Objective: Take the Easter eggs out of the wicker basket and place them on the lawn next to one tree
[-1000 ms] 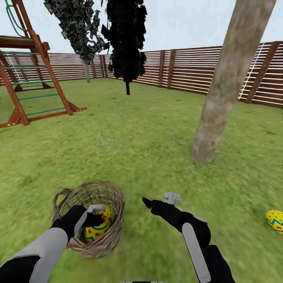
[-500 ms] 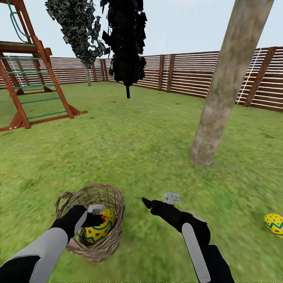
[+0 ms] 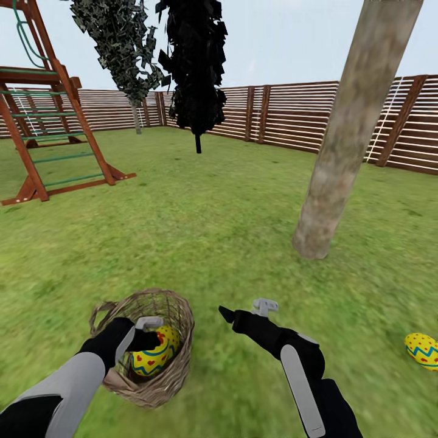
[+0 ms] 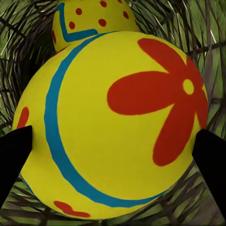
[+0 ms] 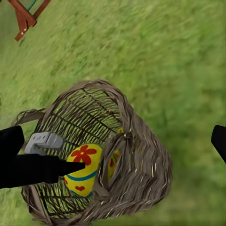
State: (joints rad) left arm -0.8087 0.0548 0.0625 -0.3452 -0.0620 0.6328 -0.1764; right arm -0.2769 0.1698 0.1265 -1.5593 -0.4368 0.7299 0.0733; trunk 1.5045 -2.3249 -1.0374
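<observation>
**Inspector:** Start with the eggs.

**Assistant:** One egg (image 3: 152, 358) sits inside the wicker basket (image 3: 176, 371), yellow with a blue band and a red flower. In the left wrist view a second egg (image 4: 89, 19) lies just behind it, deeper in the basket. A third egg (image 3: 424, 351) lies on the lawn (image 3: 213, 231) well to the right, apart from the basket and short of the tree trunk (image 3: 340, 158).

**Inspector:** The left gripper?

**Assistant:** The left gripper (image 3: 146, 334) is reached down into the basket mouth. Its two dark fingers (image 4: 14, 160) stand spread to either side of the flowered egg's widest part, against its surface. They hold the egg between them.

**Inspector:** The right gripper?

**Assistant:** The right gripper (image 3: 246, 311) hovers above bare grass just right of the basket, jaws wide apart, holding nothing. Its wrist camera looks down on the basket, which stands upright on the grass.

**Inspector:** Surroundings?

**Assistant:** The pale trunk rises from the lawn ahead and to the right. A slatted wooden fence (image 3: 292, 112) rings the garden. A red-brown play tower (image 3: 42, 121) stands far left, with two dark narrow trees (image 3: 194, 67) near the back corner.
</observation>
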